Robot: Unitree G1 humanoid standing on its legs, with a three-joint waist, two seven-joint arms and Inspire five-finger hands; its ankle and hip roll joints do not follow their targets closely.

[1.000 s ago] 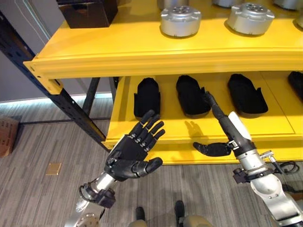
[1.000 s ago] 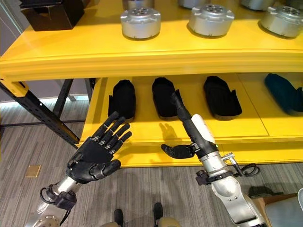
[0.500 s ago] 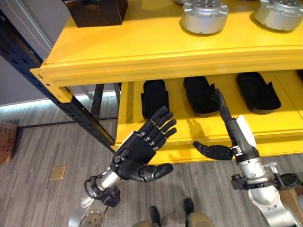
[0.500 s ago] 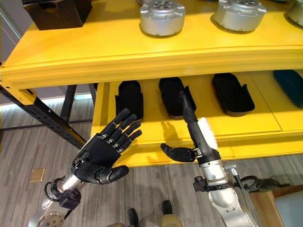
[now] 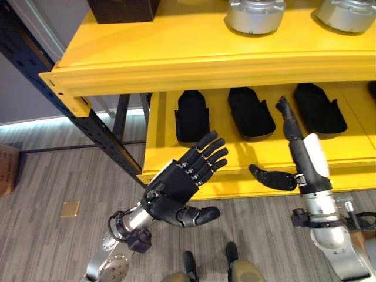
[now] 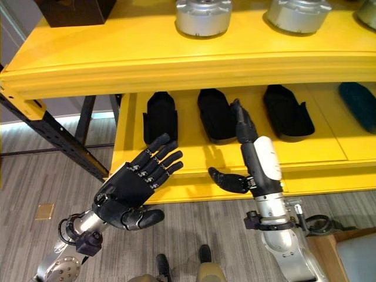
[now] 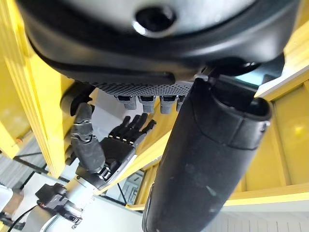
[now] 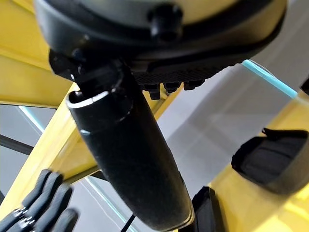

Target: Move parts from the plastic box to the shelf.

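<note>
A yellow shelf (image 5: 176, 50) carries silver round parts (image 5: 255, 14) on its upper level. On the lower level (image 5: 247, 154) lie three black moulded parts (image 5: 191, 110) in a row. My left hand (image 5: 176, 191) hovers palm-up in front of the lower level's edge, open, with nothing in it. My right hand (image 5: 306, 161) stands edge-on, open and holding nothing. Its straight fingers (image 5: 288, 114) reach over the lower level between the middle black part (image 5: 251, 111) and the right one (image 5: 320, 108). In the right wrist view a black part (image 8: 275, 154) lies past my thumb (image 8: 125, 154).
A black box (image 5: 123, 9) stands at the upper level's left end. A dark rack upright (image 5: 76, 114) slants down on the left. A cardboard box (image 5: 7, 167) and a tan square (image 5: 69, 208) lie on the wood floor. A brown-edged pale blue thing (image 6: 358, 258) shows at lower right.
The camera has shifted, so the shelf sits higher in view. My right hand has swung more upright and to the right, off the middle black part. Both hands stay open.
</note>
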